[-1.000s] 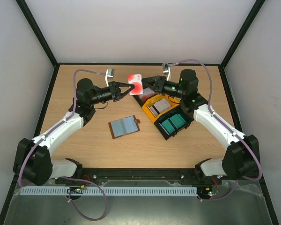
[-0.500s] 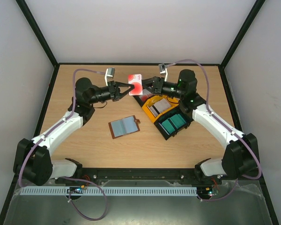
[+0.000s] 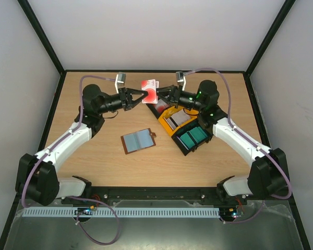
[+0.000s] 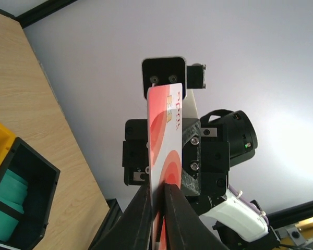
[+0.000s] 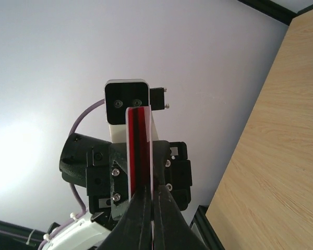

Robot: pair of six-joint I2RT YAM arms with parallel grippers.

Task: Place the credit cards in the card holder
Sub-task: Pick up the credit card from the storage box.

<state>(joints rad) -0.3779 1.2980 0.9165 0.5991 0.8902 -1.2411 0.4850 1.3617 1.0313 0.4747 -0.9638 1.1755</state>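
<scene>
Midway through a separation, I judge: two red-and-white plastic credit cards hang in the air, pinched narrowly from both sides by the left gripper (image 3: 142,97) and the right gripper (image 3: 159,95). Next, the grippers must draw the two cards apart. One brown leather card holder (image 3: 139,140) lies open below. One black-and-yellow three-compartment bin tray (image 3: 165,121) holds more cards, too many to count.

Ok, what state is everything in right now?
two red-and-white cards: in the air, one in each gripper.
left gripper: shut on one red-and-white card.
right gripper: shut on the other card.
card holder: lying open, flat.
teal cards: stacked in the bin tray.
</scene>
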